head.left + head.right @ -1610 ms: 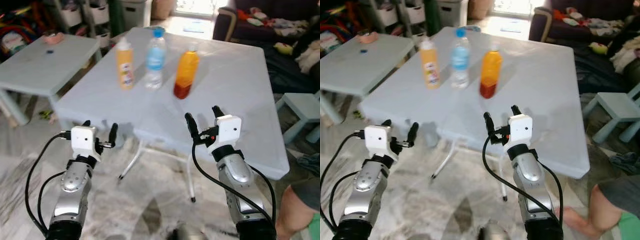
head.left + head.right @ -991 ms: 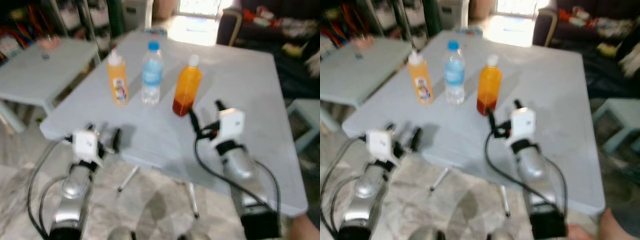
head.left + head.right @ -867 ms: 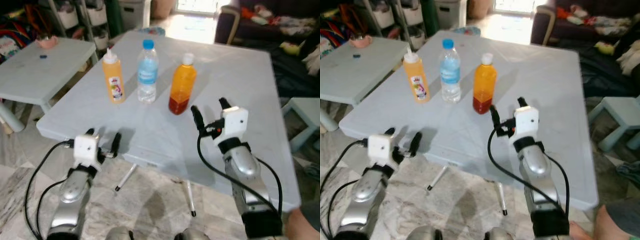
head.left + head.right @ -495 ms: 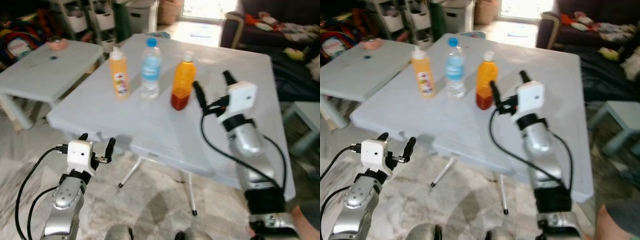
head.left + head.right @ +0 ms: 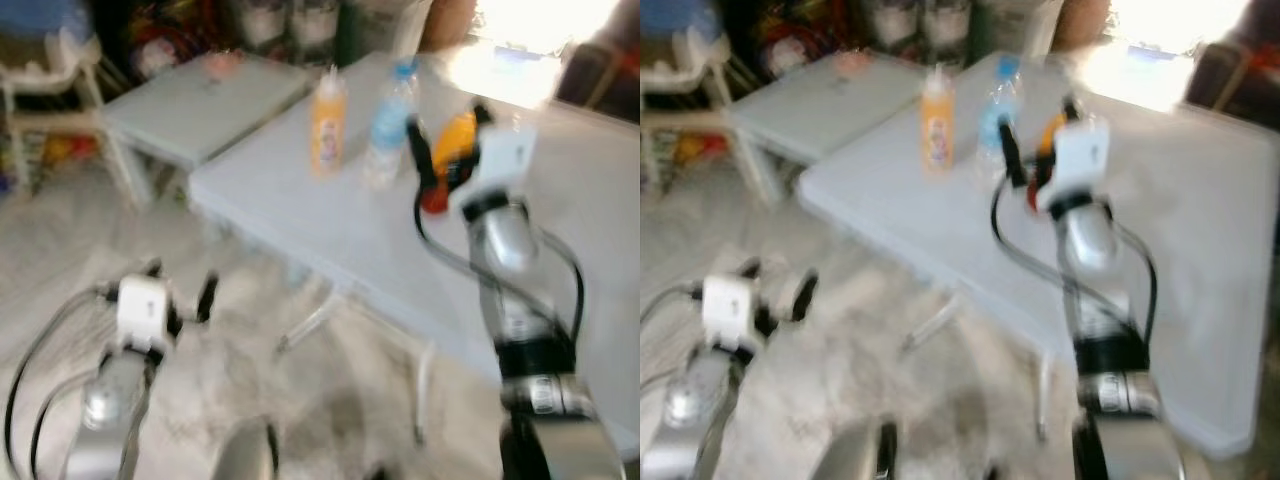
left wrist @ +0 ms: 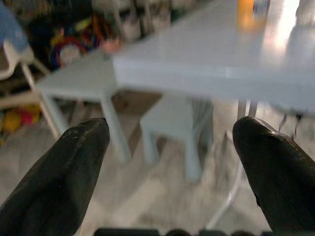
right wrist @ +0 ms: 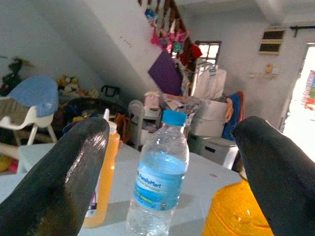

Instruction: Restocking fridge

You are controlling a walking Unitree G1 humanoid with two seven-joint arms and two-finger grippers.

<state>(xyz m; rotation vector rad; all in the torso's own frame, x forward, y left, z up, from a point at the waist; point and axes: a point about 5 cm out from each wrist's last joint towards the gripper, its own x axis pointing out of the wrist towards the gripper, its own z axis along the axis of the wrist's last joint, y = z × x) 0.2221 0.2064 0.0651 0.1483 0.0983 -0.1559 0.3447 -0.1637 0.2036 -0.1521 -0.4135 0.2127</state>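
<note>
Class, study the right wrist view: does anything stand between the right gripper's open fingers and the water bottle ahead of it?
Nothing visible does. The right gripper is open, and the water bottle stands framed between its fingers, flanked by two orange bottles.

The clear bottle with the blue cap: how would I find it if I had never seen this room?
Start at the big pale blue-grey table and look at the row of three bottles on it. The clear plastic water bottle stands in the middle, between a slim orange bottle with a white nozzle and a rounder orange juice bottle. It alone is see-through, with a blue cap and blue label.
</note>
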